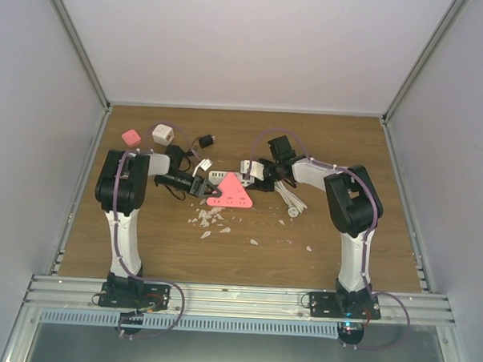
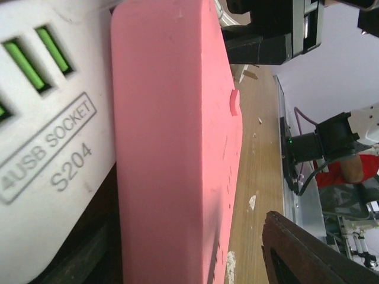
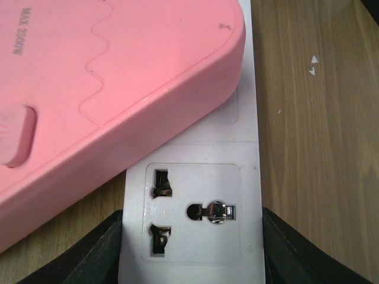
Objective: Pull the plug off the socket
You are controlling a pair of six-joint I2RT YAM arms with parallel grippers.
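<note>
Plug (image 2: pixel 177 148) sits btwn open L gripper (image 2: pixel 198 254) jaws; R gripper (image 3: pixel 192 254) clamps socket (image 3: pixel 195 177).

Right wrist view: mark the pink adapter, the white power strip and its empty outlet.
pink adapter (image 3: pixel 118 71), right wrist view, flat top face.
white power strip (image 3: pixel 192 273), right wrist view, bare face below the outlet.
empty outlet (image 3: pixel 177 212), right wrist view, plate between its three holes.

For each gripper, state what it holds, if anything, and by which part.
Right gripper clamps the white power strip by its two long sides. Left gripper holds nothing: its jaws straddle the pink adapter, one finger clear of it.
</note>
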